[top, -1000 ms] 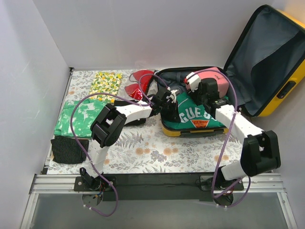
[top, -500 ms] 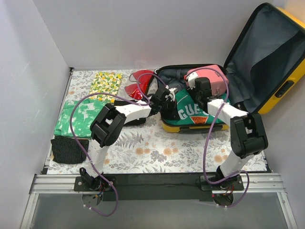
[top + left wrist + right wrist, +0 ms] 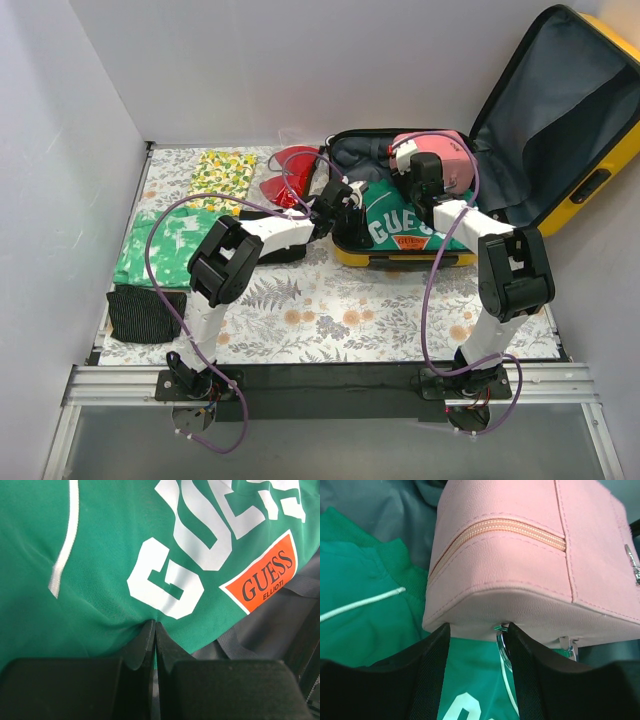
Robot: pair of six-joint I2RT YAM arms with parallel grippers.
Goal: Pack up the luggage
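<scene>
The luggage [image 3: 400, 258] lies open at the back right, with its yellow lid [image 3: 560, 110] raised and showing the grey lining. A green GUESS garment [image 3: 395, 220] fills the front of the base. My left gripper [image 3: 347, 205] is shut on a fold at the garment's left edge [image 3: 100, 555], and the fabric is pinched between the jaws [image 3: 155, 625]. A small pink case [image 3: 445, 160] sits in the base behind the garment. My right gripper [image 3: 420, 188] is open, its tips [image 3: 477, 630] touching the lower front edge of the pink case [image 3: 520, 555], with green fabric [image 3: 365, 610] beneath.
Left of the luggage on the floral mat lie a yellow patterned cloth [image 3: 222, 175], a green-and-white cloth [image 3: 165, 245], a dark striped cloth [image 3: 145, 312] and red items [image 3: 290, 175]. White walls close in the back and left. A metal ring [image 3: 502, 647] hangs under the pink case.
My right arm folded inward and its gripper moved down against the pink case. The luggage base and garment shifted slightly toward the back. My left gripper stayed shut on the garment.
</scene>
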